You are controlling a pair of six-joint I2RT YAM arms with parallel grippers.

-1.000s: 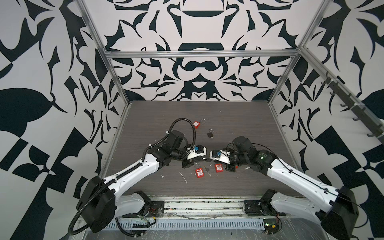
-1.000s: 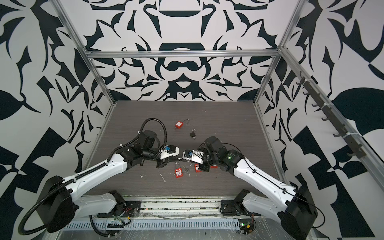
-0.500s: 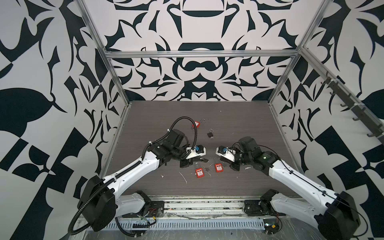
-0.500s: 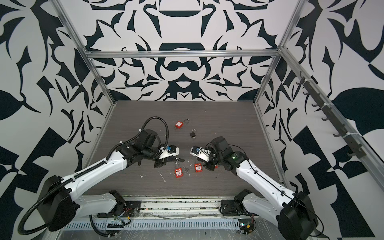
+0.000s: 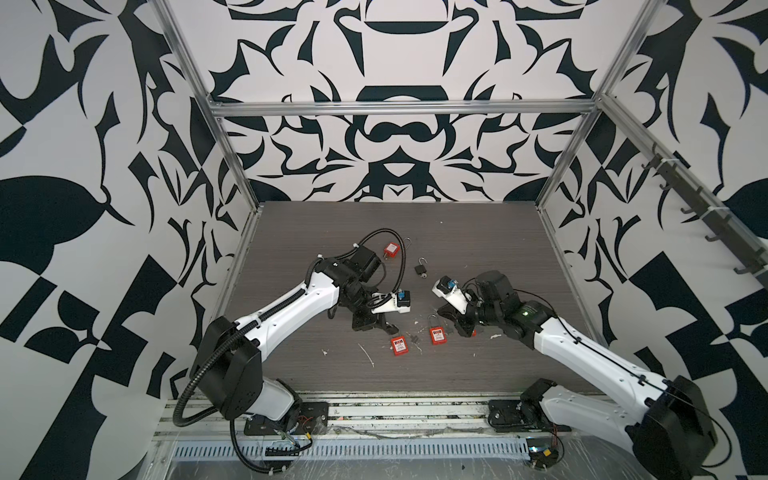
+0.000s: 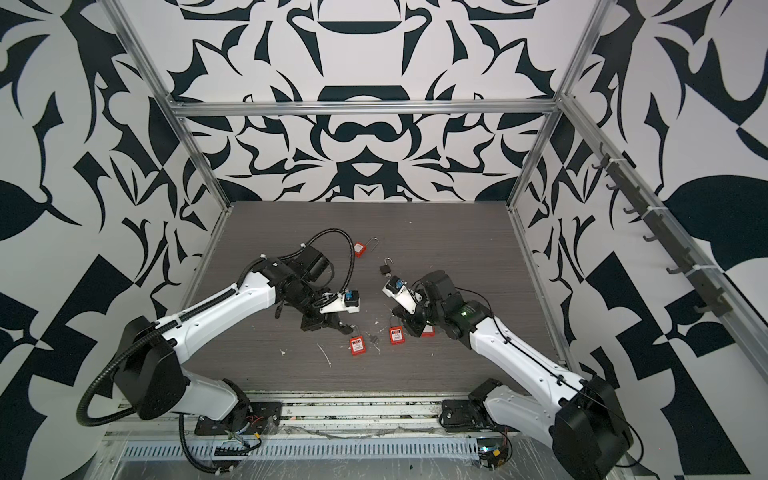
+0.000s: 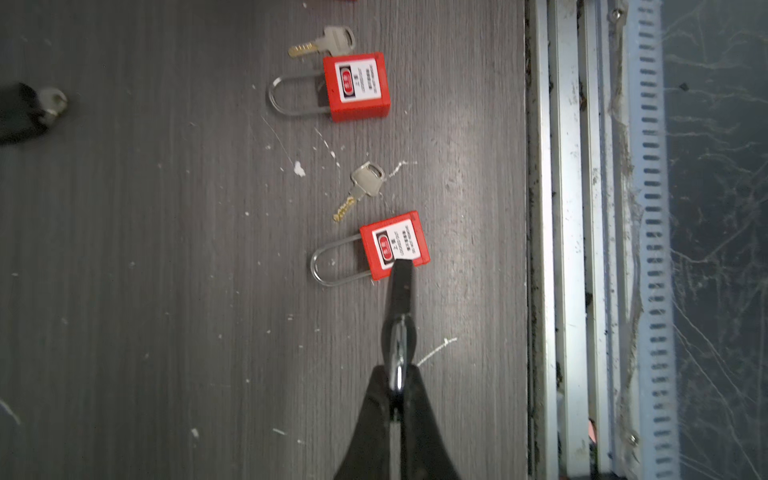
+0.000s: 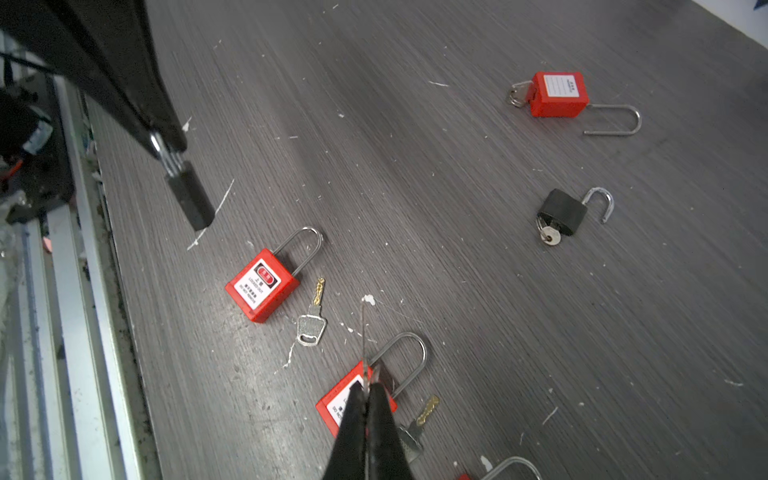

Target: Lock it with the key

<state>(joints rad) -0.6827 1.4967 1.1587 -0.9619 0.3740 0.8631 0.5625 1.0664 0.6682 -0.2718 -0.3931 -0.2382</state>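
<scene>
Label "LOCKED OUT" on red padlock

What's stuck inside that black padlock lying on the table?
A silver key sits in the keyhole of the black padlock. Only its round head sticks out below the body. The blade is covered by the lock, so how deep it goes cannot be seen.

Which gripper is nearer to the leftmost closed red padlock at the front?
Left. The left gripper holds a black padlock just over a corner of that red padlock. The right gripper, holding a key, is farther, near the next red padlock.
</scene>
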